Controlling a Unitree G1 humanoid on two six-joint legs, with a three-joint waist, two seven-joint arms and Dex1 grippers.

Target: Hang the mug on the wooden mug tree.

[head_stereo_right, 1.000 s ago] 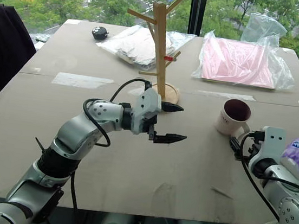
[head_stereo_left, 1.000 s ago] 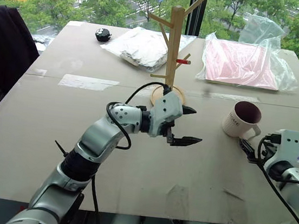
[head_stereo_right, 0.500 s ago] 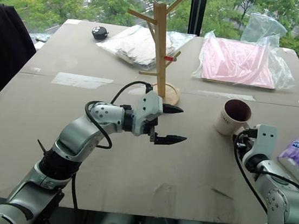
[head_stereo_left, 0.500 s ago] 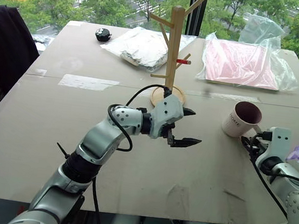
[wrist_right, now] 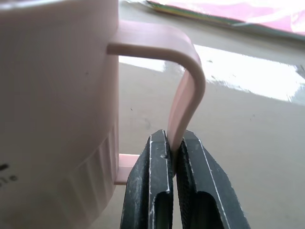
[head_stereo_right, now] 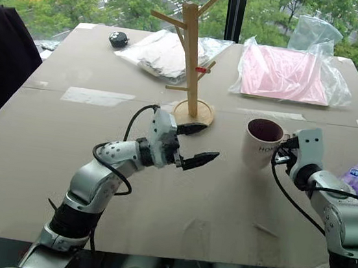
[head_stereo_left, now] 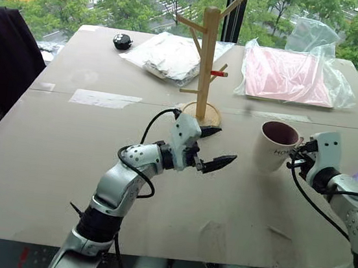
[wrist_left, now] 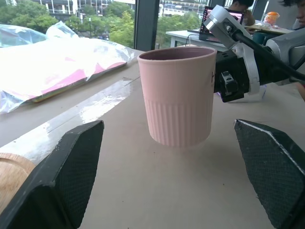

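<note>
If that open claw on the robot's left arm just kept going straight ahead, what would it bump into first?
Most likely the mug: it sits dead ahead between the left gripper's open fingers, held by its handle in the right gripper.

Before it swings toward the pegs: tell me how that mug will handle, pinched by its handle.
The mug looks rigid, so no flexing. The right hand pinches only the thin handle loop, so the body, off to one side, may pivot or sag. It could slip if swung fast.

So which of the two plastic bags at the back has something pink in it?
The right bag, beside the mug tree; the left bag holds something whitish-grey.
</note>
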